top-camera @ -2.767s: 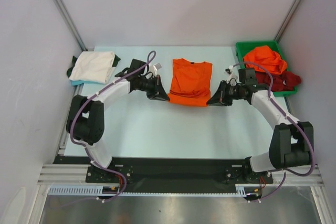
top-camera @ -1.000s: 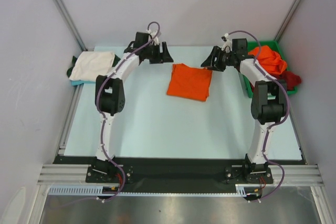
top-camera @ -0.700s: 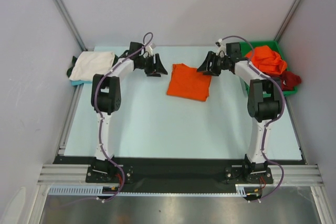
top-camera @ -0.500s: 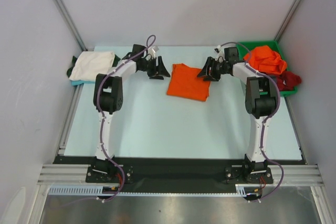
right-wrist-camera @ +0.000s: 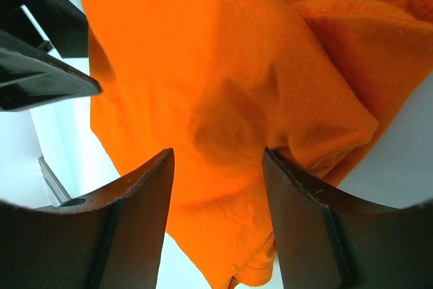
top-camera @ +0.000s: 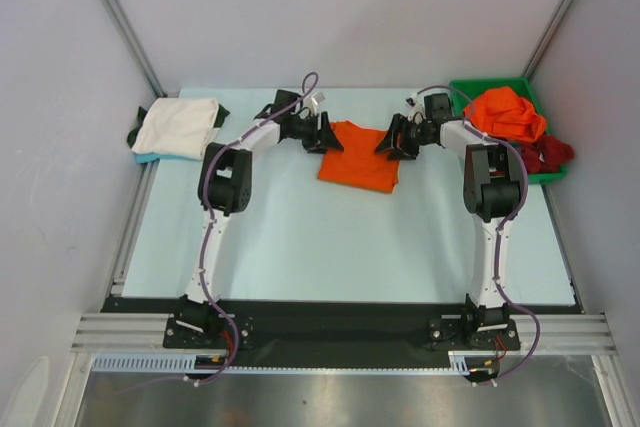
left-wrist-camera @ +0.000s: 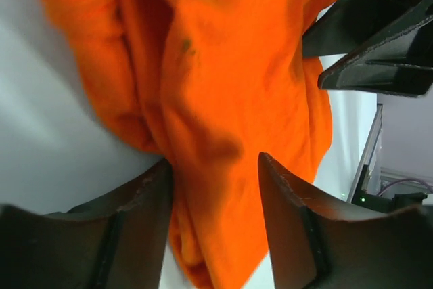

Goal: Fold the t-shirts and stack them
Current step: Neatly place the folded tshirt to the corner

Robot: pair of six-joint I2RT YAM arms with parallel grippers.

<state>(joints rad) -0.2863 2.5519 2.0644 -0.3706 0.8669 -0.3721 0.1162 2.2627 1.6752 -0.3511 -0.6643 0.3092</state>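
While a part-folded orange t-shirt (top-camera: 360, 159) lay on the tabletop (top-camera: 300, 237), the left claw (top-camera: 325, 135) and right claw (top-camera: 386, 139) were found agape astride its far corners, nothing clamped. A white t-shirt (top-camera: 180, 127) was stacked at left; the crumpled t-shirts (top-camera: 505, 112) (one orange, one dark red) at the green bin (top-camera: 485, 83) were left to be folded.

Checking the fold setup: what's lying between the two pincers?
The orange t-shirt, far corners inside the left pincer and right pincer, seen in the top view.

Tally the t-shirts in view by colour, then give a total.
Orange t-shirts: 2, a folded one mid-table and a crumpled one in the green bin.
White t-shirt: 1.
Dark red t-shirt: 1.
Light blue t-shirt: 1, under the white one.
Total: at least 5; the dark cloth under the white one is unclear.
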